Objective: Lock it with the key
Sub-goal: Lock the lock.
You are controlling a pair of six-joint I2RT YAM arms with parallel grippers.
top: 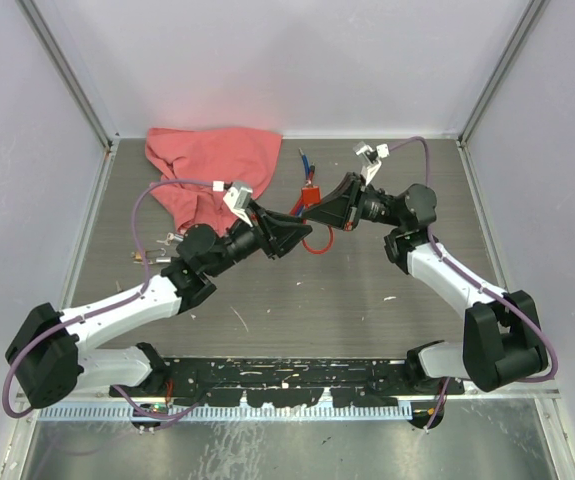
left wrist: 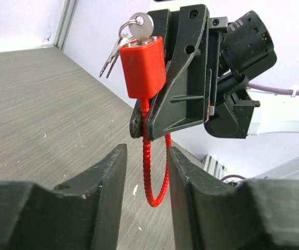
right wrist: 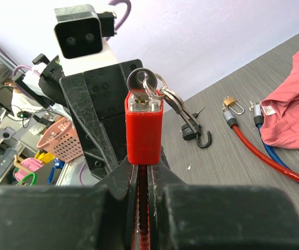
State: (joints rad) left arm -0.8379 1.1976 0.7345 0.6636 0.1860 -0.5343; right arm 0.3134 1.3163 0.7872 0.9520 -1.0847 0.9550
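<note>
While the right tool [right wrist: 145,179] is pinching the padlock [right wrist: 144,130], the spread left tool [left wrist: 146,155] is needing a square grip on the cable below it.

The padlock [right wrist: 144,127] is bright red with a silvery top face. Its ribbed cable [left wrist: 146,156] is the same red, and the key [right wrist: 137,83] and its ring are silver. The jaws are matte black. The counter [top: 317,290] is grey with fine wood-like streaks. Near its far left corner the cloth [top: 207,165] is salmon pink. The small lock [right wrist: 235,105] is brass.
</note>
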